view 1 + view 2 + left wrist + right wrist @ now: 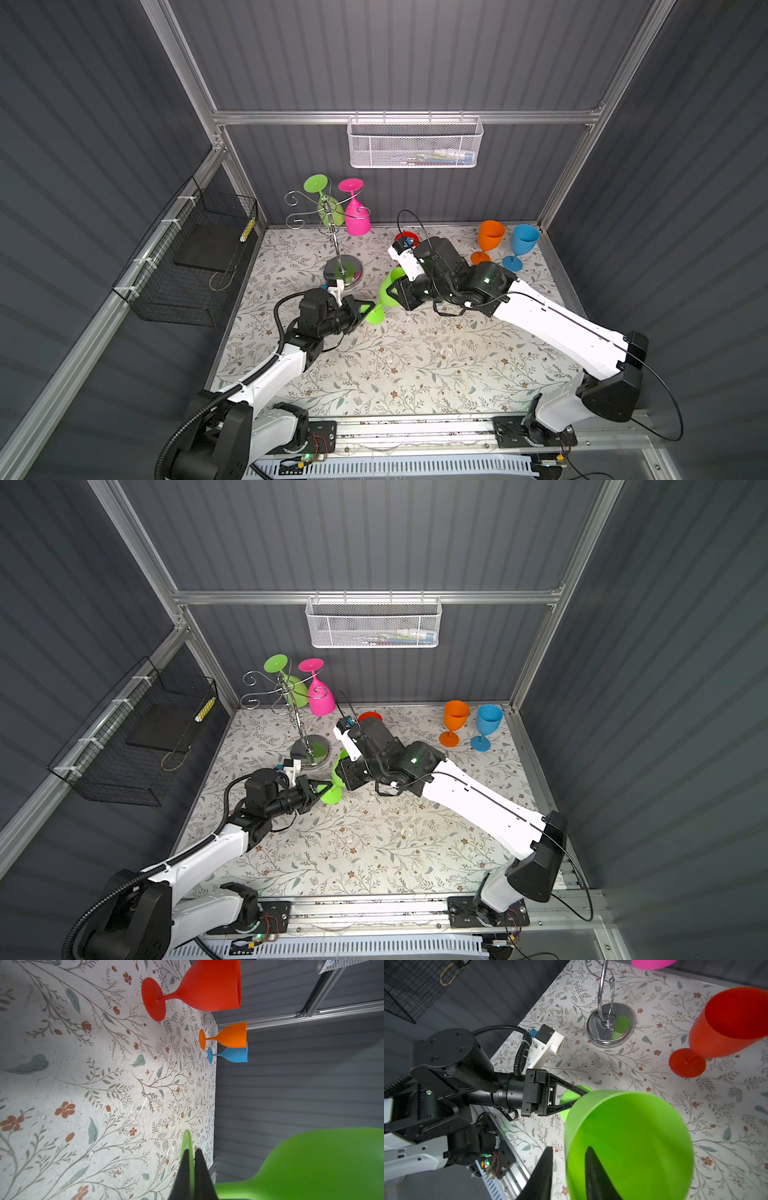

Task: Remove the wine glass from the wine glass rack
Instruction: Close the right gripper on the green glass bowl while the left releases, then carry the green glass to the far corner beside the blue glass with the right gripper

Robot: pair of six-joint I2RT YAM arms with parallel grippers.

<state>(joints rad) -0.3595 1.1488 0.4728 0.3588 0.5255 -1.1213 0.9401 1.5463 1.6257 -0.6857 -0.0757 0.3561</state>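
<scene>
The floral tabletop point(415, 365) fills the lower half of both top views, and the two arms meet over its middle. Up and left of centre stands the chrome wine glass rack point(342, 271), with a pink glass point(357, 220) and a hanging green glass point(328, 208) upside down on its scroll arms. The green wine glass point(388, 291) that matters is already off the rack. It is held upright in the air at the centre of the frame, just in front of the rack's base. The left gripper point(192, 1154) is pressed together on the edge of its foot. The right gripper point(569, 1148) straddles the bowl's rim, one finger inside and one outside. A sliver of table shows beside the outer finger, so I'd say it isn't clamped yet. It looks like a handover to me: the right should bite gently on the wall before the left lets go, then carry the glass away, clear of the red glass point(726, 1022) nearby.
</scene>
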